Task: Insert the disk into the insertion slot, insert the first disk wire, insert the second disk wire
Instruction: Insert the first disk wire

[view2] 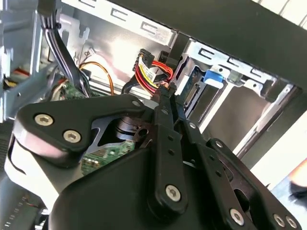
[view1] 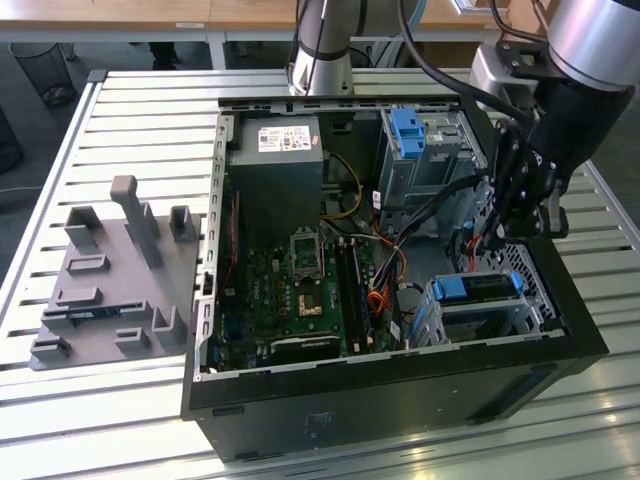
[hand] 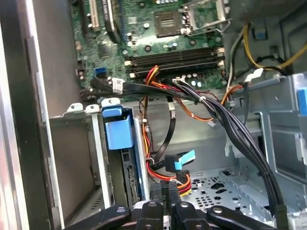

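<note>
Disk (view1: pixel 466 288): one, a thin slab framed by a bright blue carrier, seated in the single insertion slot (view1: pixel 470 322). The slot is a silver perforated cage in the case's corner at the exterior view's lower right. Two wires lie just beside it, a red-yellow-black wire (hand: pixel 178 183) and a blue-tipped wire (hand: pixel 184 160). The one gripper (hand: pixel 164 191) is clenched on the red-yellow-black wire's end, close to the disk's edge. Beyond stands one taller grey bay (view1: pixel 415 150), and a thick black cable bundle (hand: pixel 240 139) crosses between. Perforated case floor (hand: pixel 216 187) lies open beside the slot. The case wall (view1: pixel 548 280) hems the other side.
</note>
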`<state>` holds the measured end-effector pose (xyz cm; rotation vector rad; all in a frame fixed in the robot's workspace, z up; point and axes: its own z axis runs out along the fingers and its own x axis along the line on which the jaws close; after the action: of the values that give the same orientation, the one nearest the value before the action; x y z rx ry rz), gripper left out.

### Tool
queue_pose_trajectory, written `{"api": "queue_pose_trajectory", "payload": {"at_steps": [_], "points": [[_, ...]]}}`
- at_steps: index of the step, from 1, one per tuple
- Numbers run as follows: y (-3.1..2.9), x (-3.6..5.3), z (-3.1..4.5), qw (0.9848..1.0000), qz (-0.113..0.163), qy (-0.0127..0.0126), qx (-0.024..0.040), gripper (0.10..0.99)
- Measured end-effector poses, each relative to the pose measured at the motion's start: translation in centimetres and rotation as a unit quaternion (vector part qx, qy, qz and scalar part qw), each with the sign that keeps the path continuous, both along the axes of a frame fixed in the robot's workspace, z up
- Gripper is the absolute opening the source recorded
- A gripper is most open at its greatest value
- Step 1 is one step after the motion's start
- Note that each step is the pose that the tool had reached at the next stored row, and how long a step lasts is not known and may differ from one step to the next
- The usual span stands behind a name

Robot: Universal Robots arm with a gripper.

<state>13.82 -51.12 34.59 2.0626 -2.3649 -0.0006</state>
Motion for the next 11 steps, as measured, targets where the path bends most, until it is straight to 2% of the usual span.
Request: {"api": "queue_pose_trajectory", "payload": {"at_steps": [3, 7, 11], "points": [[0.0, 0.0, -0.06, 0.9996, 0.027, -0.0005, -0.0001, 0.165], [-0.11, -0.05, -0.1, 0.9988, 0.049, -0.0025, 0.0001, 0.165], [-0.69, -0.28, -0.09, 0.9985, 0.055, -0.0045, -0.0001, 0.165]]}}
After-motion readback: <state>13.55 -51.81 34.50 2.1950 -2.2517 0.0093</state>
